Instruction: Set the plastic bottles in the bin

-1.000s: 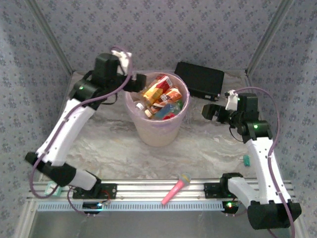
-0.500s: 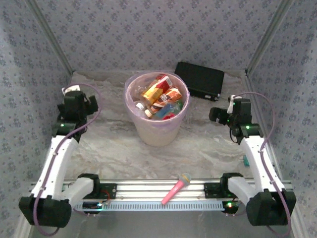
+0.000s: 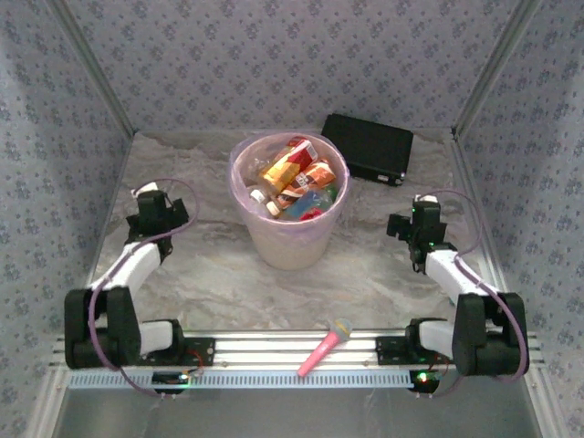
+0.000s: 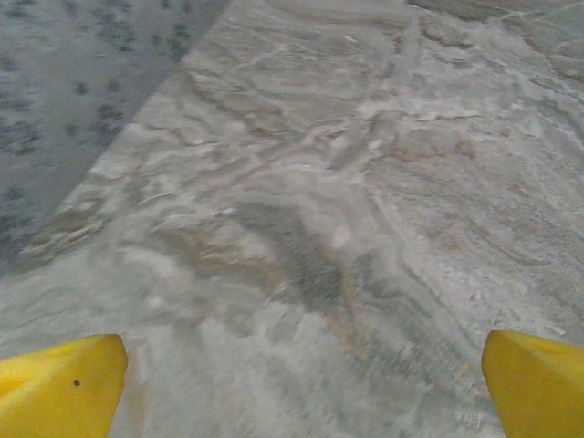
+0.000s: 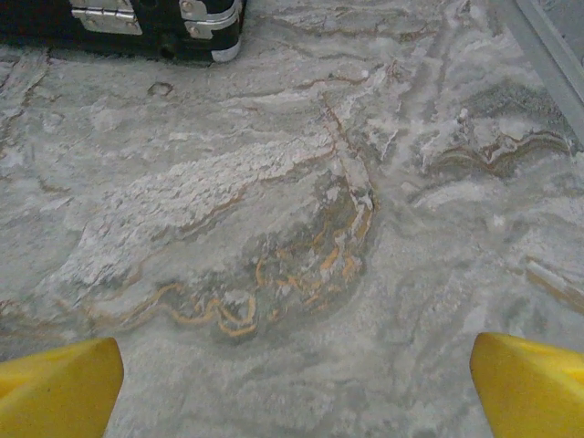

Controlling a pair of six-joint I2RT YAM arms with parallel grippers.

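Observation:
The bin (image 3: 288, 245), a round pale-pink bucket, stands at the table's middle back. Several plastic bottles (image 3: 297, 179) lie piled inside it, with red, orange and white labels and one blue patch. My left gripper (image 3: 173, 214) sits low over the table left of the bin, well apart from it. Its yellow fingertips (image 4: 64, 388) stand wide, and the left gripper (image 4: 301, 392) is open over bare marbled tabletop. My right gripper (image 3: 395, 225) rests right of the bin. The right gripper (image 5: 297, 388) is open too, with nothing between its fingertips (image 5: 529, 383).
A flat black case (image 3: 368, 146) lies at the back right; its latched edge (image 5: 123, 23) shows at the top of the right wrist view. A pink toy microphone (image 3: 325, 347) lies on the metal rail at the near edge. Patterned walls enclose the table on three sides.
The left arm has drawn back from the bin's rim and folded down at the left side of the table. The right arm has also folded lower toward its base. Both grippers stayed open.

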